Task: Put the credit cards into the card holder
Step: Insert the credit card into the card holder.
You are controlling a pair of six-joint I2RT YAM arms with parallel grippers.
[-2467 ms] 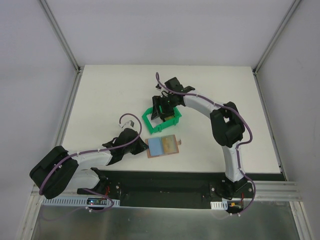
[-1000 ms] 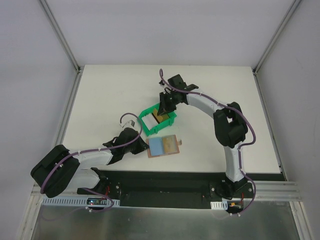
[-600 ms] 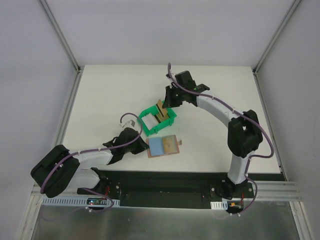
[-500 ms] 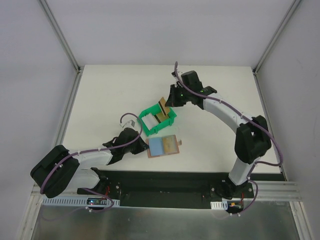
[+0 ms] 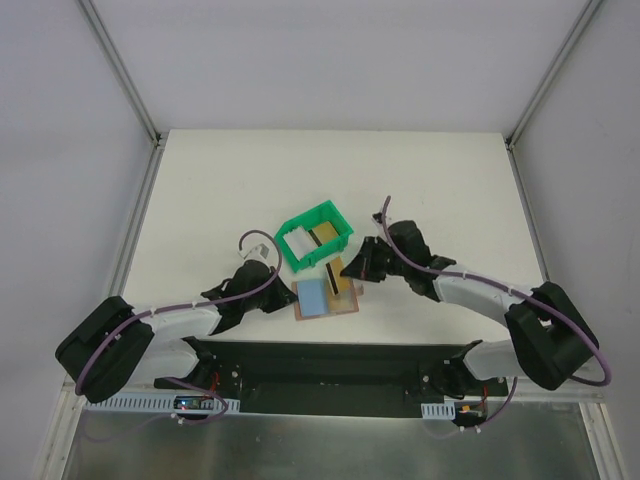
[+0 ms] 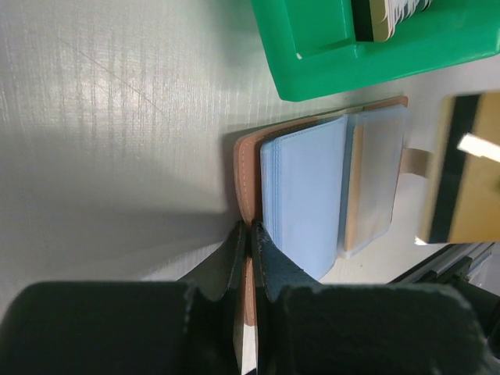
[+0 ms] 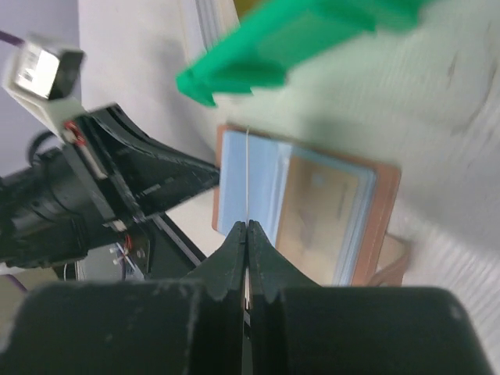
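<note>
The card holder (image 5: pixel 327 296) lies open on the table, tan leather with blue-grey pockets (image 6: pixel 308 191). My left gripper (image 5: pixel 289 298) is shut on the left edge of its leather cover (image 6: pixel 245 176). My right gripper (image 5: pixel 361 266) is shut on a gold credit card (image 5: pixel 347 273) with a black stripe, held just above the holder's right half. In the right wrist view this card (image 7: pixel 248 176) shows edge-on over the open pockets (image 7: pixel 312 211). More credit cards stand in the green bin (image 5: pixel 290 231): a white one (image 5: pixel 298 243) and a dark-edged one (image 5: pixel 322 235).
The green bin (image 6: pixel 367 51) sits just beyond the card holder, almost touching it. The holder's snap tab (image 6: pixel 414 160) sticks out on its right side. The table's near edge and the black base rail (image 5: pixel 330 360) lie close in front of the holder.
My right arm lifted the gold card out of the green bin and swung it toward the near side, over the card holder. The left gripper has kept its hold on the holder.
</note>
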